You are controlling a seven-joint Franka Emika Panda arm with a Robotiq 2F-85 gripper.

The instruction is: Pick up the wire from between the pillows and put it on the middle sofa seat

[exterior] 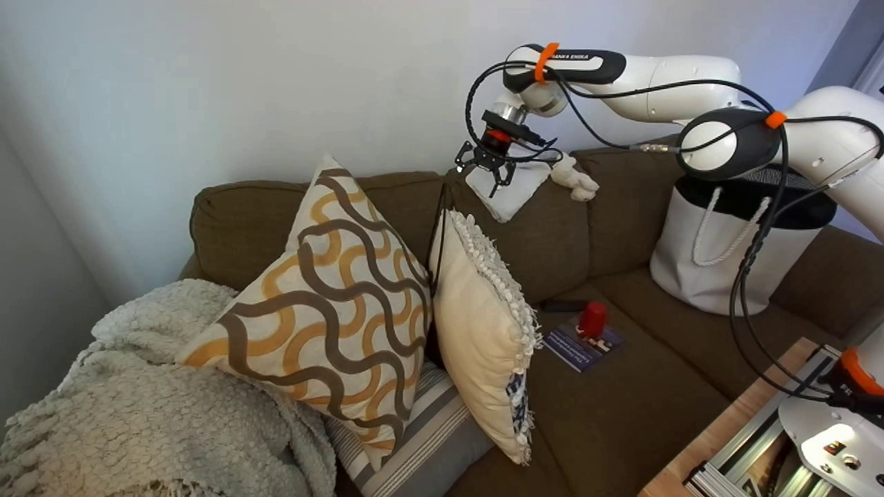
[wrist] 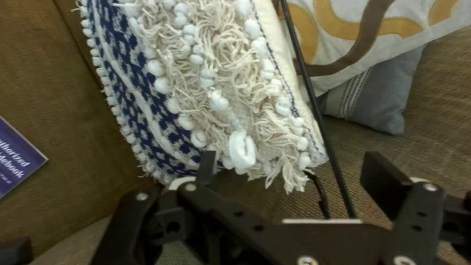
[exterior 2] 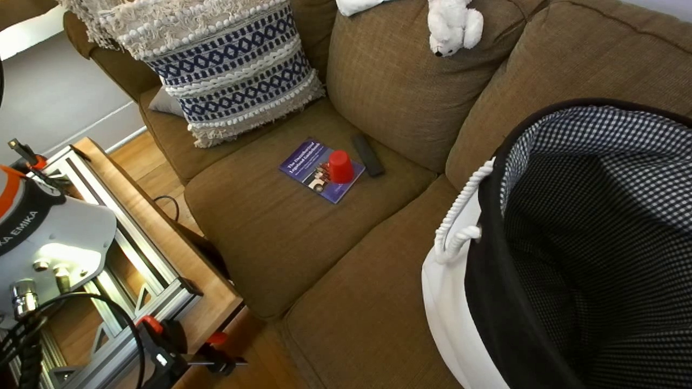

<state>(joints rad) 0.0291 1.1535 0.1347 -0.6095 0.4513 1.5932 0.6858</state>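
Observation:
The black wire (exterior: 442, 231) stands up in a thin loop between the brown-and-yellow patterned pillow (exterior: 338, 297) and the cream fringed pillow (exterior: 476, 317). In the wrist view the wire (wrist: 312, 95) runs along the fringed pillow's edge, and its near end passes behind the gripper body. Its lower part is hidden between the pillows. My gripper (exterior: 482, 177) is open and empty, above and to the right of the wire's top in an exterior view. In the wrist view the wire shows between the spread fingers (wrist: 294, 175), nearer the right one. The middle sofa seat (exterior 2: 254, 232) is brown.
A purple book (exterior 2: 308, 162) with a red cup (exterior 2: 340, 167) on it and a dark remote (exterior 2: 368, 155) lie on the seat. A large white bag (exterior: 725, 241) stands beyond. A white cloth (exterior: 507, 190) and teddy (exterior: 574, 179) rest on the backrest. A fleece blanket (exterior: 173, 400) lies left.

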